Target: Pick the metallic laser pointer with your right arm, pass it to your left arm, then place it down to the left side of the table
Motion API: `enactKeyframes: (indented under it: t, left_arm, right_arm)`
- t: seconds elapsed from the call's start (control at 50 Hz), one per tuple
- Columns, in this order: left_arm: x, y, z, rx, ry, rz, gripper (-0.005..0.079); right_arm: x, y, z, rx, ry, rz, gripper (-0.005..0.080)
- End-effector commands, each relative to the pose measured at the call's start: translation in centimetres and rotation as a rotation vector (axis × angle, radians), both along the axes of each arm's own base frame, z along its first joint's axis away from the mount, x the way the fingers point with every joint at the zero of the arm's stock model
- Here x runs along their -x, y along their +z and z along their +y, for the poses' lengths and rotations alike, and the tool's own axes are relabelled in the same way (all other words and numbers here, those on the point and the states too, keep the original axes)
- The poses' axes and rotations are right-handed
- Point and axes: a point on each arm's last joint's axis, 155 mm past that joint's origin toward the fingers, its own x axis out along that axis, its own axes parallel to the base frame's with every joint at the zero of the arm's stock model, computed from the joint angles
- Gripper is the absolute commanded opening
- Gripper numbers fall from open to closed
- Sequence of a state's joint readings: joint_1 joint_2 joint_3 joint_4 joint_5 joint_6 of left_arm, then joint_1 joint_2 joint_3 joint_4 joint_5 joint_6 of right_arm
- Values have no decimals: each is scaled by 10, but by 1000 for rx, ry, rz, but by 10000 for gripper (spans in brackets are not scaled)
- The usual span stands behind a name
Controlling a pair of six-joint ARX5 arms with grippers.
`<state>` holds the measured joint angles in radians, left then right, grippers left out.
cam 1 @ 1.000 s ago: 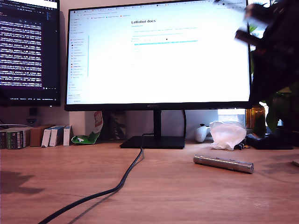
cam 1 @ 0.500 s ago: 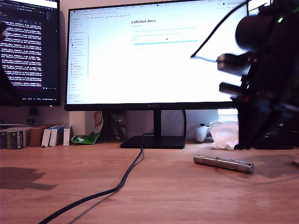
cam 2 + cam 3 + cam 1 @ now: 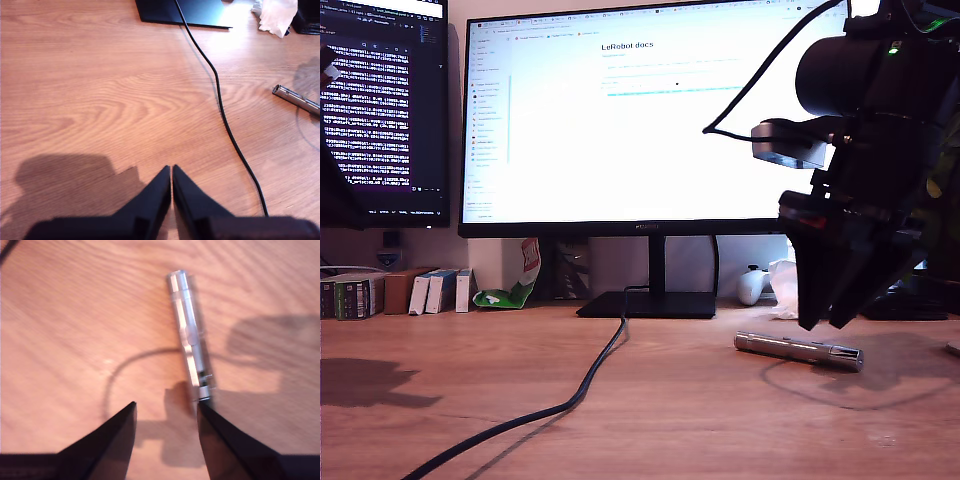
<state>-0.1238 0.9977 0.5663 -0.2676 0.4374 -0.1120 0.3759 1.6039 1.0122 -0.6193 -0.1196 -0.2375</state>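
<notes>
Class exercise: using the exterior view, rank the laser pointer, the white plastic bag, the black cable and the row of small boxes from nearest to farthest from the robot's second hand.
1. Metallic laser pointer: on the table just below my second hand.
2. White plastic bag: behind it, near the monitor.
3. Black cable: mid-table.
4. Small boxes: far at the exterior view's left.

The pointer and bag are close; the bag lies deeper.

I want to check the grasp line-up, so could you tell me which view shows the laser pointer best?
The second wrist view: the laser pointer fills it, lying close ahead of my second gripper. The exterior view shows it side-on; the first wrist view catches only one end.
</notes>
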Motion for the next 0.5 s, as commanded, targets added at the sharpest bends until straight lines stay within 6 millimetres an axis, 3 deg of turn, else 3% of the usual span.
enactKeyframes:
  t: [0.0,0.48]
  left_arm:
    - [-2,1,-2,-5,-10,-7,-19]
    - [-3,2,-2,-9,-14,-12,-19]
  right_arm:
    - [-2,-7,2,14,20,8,356]
    - [-13,-25,-2,59,43,-6,354]
